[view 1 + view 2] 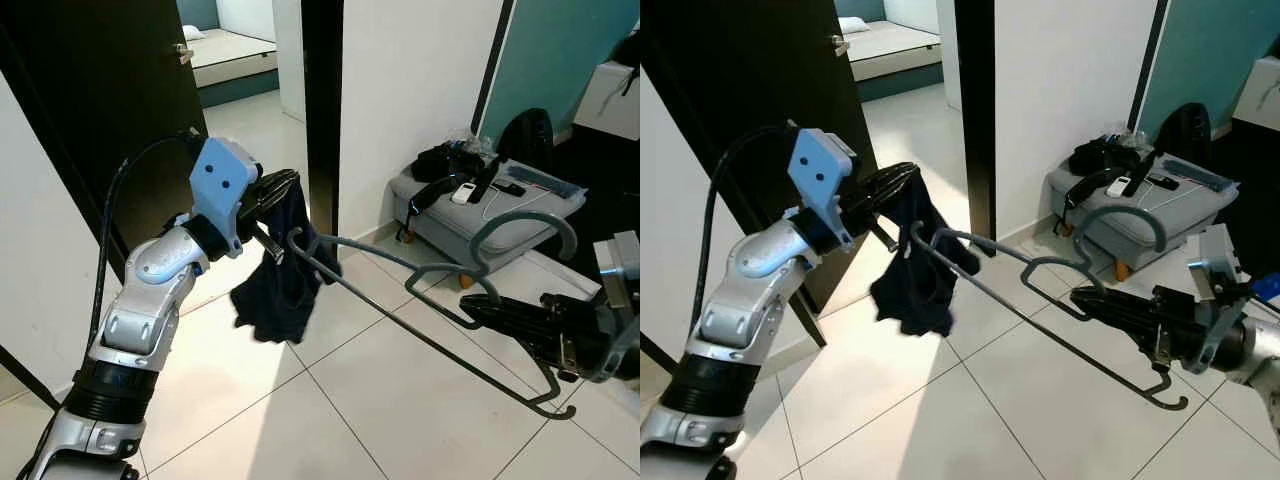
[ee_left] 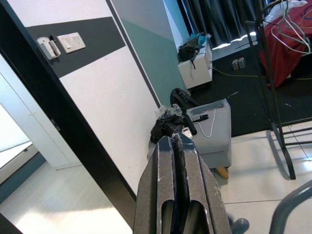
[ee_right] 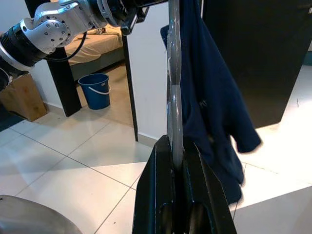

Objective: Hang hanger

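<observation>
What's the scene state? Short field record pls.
left gripper: raised, shut on dark blue garment
right gripper: shut on grey hanger near its hook
garment: hangs from left gripper, not on hanger
hanger: held roughly level between both arms, not hung
behind: grey ottoman with remotes, cable, bag
floor: white tiles

I'm looking at a grey ottoman (image 1: pixel 520 225) standing against the white wall (image 1: pixel 420 90), cluttered with a white remote (image 1: pixel 463 193), cables and dark items. A dark door (image 1: pixel 100 110) is standing open onto a room with a bed (image 1: pixel 232 50). I'm also seeing a blue bucket (image 3: pixel 96 90) sitting on the tiled floor (image 1: pixel 380 400).
</observation>
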Tool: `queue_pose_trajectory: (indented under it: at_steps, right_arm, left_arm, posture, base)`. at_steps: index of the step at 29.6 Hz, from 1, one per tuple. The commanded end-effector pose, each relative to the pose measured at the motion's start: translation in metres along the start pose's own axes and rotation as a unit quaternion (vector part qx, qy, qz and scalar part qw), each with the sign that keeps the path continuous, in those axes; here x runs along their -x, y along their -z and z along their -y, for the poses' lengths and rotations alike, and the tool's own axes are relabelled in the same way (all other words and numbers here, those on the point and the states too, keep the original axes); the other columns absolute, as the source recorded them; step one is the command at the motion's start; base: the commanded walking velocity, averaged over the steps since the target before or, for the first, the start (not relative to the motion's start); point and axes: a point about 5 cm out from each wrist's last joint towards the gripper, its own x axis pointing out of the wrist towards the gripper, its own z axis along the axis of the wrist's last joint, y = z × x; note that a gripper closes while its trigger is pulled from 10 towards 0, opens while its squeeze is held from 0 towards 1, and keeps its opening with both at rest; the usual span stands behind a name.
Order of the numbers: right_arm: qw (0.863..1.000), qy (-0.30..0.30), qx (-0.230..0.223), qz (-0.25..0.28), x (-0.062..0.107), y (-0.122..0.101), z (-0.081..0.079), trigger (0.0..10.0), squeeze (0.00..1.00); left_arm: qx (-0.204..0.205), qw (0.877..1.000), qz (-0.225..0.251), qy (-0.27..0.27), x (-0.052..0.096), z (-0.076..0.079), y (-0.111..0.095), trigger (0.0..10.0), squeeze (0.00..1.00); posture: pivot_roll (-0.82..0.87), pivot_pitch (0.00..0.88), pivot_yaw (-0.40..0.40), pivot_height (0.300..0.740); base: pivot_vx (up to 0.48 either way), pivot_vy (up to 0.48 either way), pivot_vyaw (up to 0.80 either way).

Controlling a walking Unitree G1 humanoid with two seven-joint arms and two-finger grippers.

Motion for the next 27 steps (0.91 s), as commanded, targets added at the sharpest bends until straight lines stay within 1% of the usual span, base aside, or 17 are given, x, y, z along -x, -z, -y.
queue_pose_trajectory:
  at_steps: [1, 2, 3, 5, 12, 18, 21, 24, 27]
  right_arm:
    - [1.000, 0.001, 0.012, -0.010, -0.007, 0.001, -0.001, 10.0, 0.00]
    - [0.999, 0.015, 0.023, -0.018, -0.010, 0.001, 0.002, 10.0, 0.00]
    - [0.999, 0.015, 0.023, -0.018, -0.010, 0.001, 0.002, 10.0, 0.00]
    - [0.999, 0.026, 0.038, -0.026, -0.014, 0.000, 0.004, 10.0, 0.00]
    - [0.999, 0.020, 0.047, -0.018, -0.019, -0.007, 0.000, 10.0, 0.00]
    - [0.998, 0.026, 0.054, -0.033, -0.021, -0.005, 0.001, 10.0, 0.00]
    - [0.994, 0.053, 0.059, -0.071, -0.023, 0.003, 0.007, 10.0, 0.00]
    - [0.993, 0.058, 0.061, -0.078, -0.023, 0.005, 0.009, 10.0, 0.00]
    - [0.991, 0.070, 0.065, -0.097, -0.024, 0.010, 0.011, 10.0, 0.00]
  left_arm:
    - [-0.013, 1.000, 0.013, 0.008, 0.000, 0.000, -0.007, 10.0, 0.00]
    - [-0.012, 1.000, 0.015, 0.010, -0.001, 0.001, -0.007, 10.0, 0.00]
    - [-0.012, 1.000, 0.015, 0.010, -0.001, 0.001, -0.007, 10.0, 0.00]
    - [-0.010, 1.000, 0.017, 0.014, -0.002, 0.004, -0.008, 10.0, 0.00]
    - [-0.008, 1.000, 0.015, 0.017, -0.002, 0.006, -0.006, 10.0, 0.00]
    - [-0.004, 1.000, 0.017, 0.020, -0.004, 0.008, -0.006, 10.0, 0.00]
    - [0.003, 0.999, 0.017, 0.032, -0.005, 0.013, -0.006, 10.0, 0.00]
    - [0.004, 0.999, 0.017, 0.034, -0.005, 0.014, -0.005, 10.0, 0.00]
    - [0.001, 0.999, 0.011, 0.031, -0.004, 0.013, -0.003, 10.0, 0.00]
  posture:
    - [-0.11, 0.000, 0.069, 0.740]
    - [-0.11, 0.000, 0.069, 0.740]
    - [-0.11, 0.000, 0.069, 0.740]
    - [-0.11, 0.000, 0.072, 0.740]
    - [-0.11, 0.000, 0.073, 0.740]
    - [-0.11, 0.000, 0.073, 0.740]
    - [-0.11, 0.000, 0.072, 0.740]
    - [-0.11, 0.000, 0.072, 0.740]
    - [-0.11, 0.000, 0.070, 0.740]
  base:
    - [0.000, 0.000, 0.00]
    - [0.000, 0.000, 0.00]
    - [0.000, 0.000, 0.00]
    - [0.000, 0.000, 0.00]
    - [0.000, 0.000, 0.00]
    - [0.000, 0.000, 0.00]
    - [0.000, 0.000, 0.00]
    - [0.000, 0.000, 0.00]
    - [0.000, 0.000, 0.00]
